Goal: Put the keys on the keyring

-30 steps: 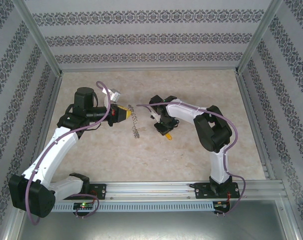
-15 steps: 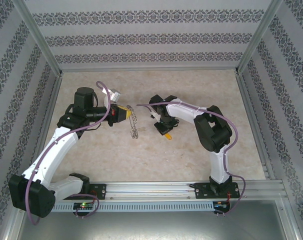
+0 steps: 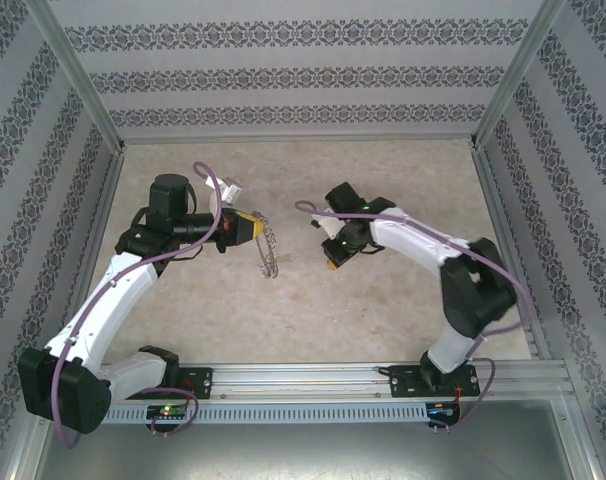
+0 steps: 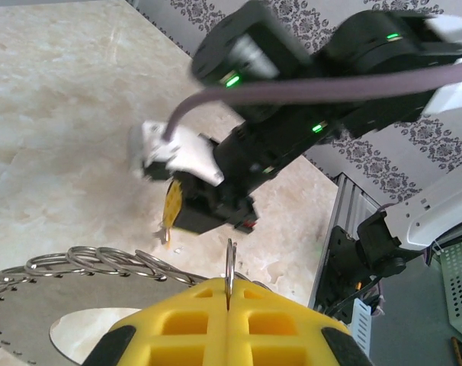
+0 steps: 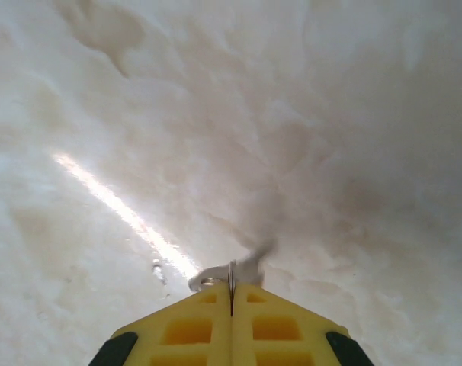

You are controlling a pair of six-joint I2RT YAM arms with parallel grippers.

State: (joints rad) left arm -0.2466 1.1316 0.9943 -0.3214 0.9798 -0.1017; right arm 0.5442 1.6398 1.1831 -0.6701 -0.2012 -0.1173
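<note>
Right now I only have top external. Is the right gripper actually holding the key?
Observer: Yes. On the right wrist camera the right gripper is shut on the key, a small silver piece sticking out ahead of it.
Operator: And how is the left one gripping?
Observer: On the left wrist camera the left gripper is shut on one thin wire loop of the keyring, clamped edge-on.
</note>
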